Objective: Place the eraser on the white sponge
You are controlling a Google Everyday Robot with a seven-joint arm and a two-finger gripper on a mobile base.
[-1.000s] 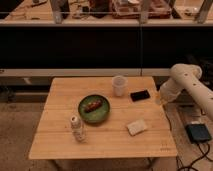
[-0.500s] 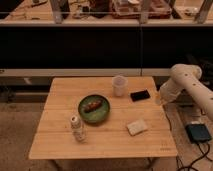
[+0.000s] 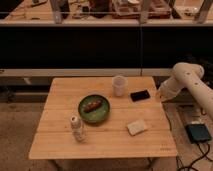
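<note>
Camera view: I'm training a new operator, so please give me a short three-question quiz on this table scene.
1. True or false: the eraser already lies on the white sponge.
2. What lies on the green plate?
3. Where is the gripper?
A) over the green plate
B) at the edge of the table on the picture's right, beside the eraser
C) over the white sponge

Key:
1. False. The eraser lies on the table, apart from the sponge.
2. A brownish piece of food.
3. B
</note>
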